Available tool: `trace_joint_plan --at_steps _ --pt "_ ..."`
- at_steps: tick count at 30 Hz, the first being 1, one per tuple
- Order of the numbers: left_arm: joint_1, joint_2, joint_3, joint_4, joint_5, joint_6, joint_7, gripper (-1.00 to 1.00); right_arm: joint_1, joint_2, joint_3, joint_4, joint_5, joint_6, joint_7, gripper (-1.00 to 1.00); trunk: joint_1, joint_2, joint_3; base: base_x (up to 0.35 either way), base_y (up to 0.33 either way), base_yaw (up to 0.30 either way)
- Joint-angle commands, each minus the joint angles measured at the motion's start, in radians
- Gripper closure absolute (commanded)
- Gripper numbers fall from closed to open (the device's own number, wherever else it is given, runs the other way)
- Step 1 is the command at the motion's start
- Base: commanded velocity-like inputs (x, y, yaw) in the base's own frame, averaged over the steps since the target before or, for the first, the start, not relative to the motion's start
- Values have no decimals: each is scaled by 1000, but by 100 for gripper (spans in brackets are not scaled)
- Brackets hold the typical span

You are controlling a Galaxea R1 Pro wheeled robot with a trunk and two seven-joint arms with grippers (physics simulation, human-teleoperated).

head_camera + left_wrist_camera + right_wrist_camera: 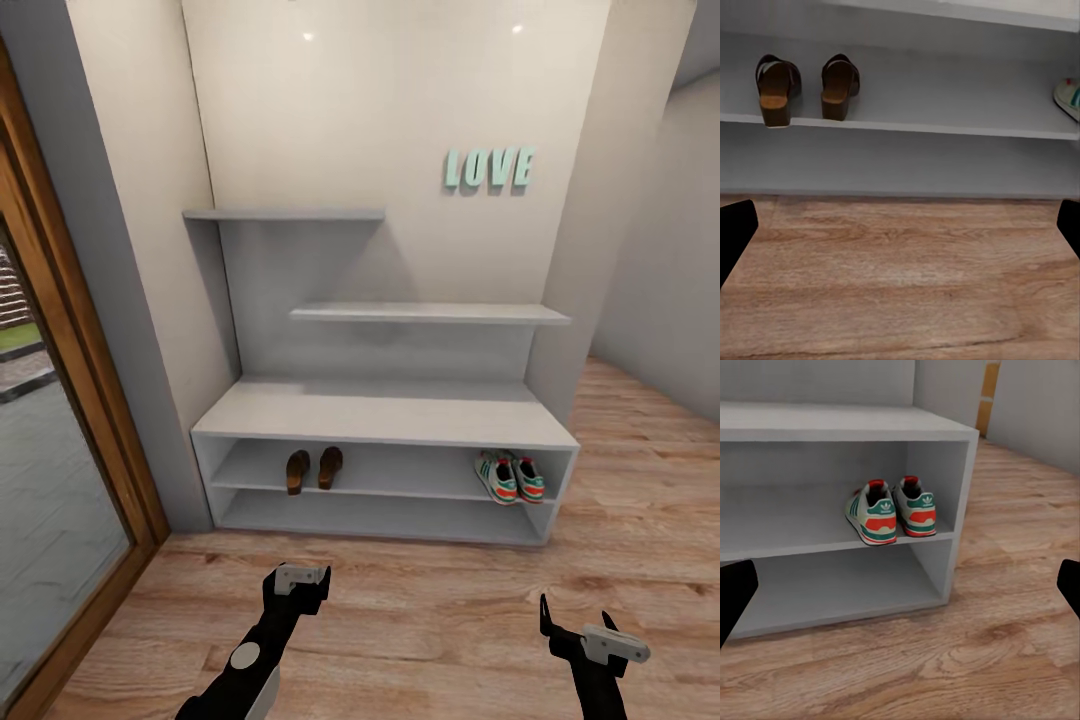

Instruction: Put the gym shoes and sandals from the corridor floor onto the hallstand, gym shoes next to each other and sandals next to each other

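Both brown sandals stand side by side, heels outward, on the left of the upper open shelf of the pale hallstand. The two gym shoes sit together at the right end of the same shelf, red-orange heels outward. The left wrist view has the sandals on the shelf; the right wrist view has the gym shoes. My left gripper and right gripper hover low over the corridor floor in front of the hallstand, both open with nothing between the fingers.
Two staggered wall shelves and teal "LOVE" letters hang above the bench. A wood-framed glass door runs along the left. The plank floor extends to the right past the unit's end wall.
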Motion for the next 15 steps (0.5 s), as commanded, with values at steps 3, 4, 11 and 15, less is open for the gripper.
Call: trace_joint_plan --at_steps 3,4,11,15 --pt "0 0 0 0 0 0 0 -100 0 0 0 0 0 0 0 -100 -12 21 9 0 0 0" --pt "0 0 0 0 0 0 0 -100 0 0 0 0 0 0 0 -100 -15 28 13 0 0 0" --pt "0 0 0 0 0 0 0 -100 0 0 0 0 0 0 0 -100 -42 77 35 0 0 0" --pt "0 0 0 0 0 0 0 -100 0 0 0 0 0 0 0 -100 -58 105 47 0 0 0"
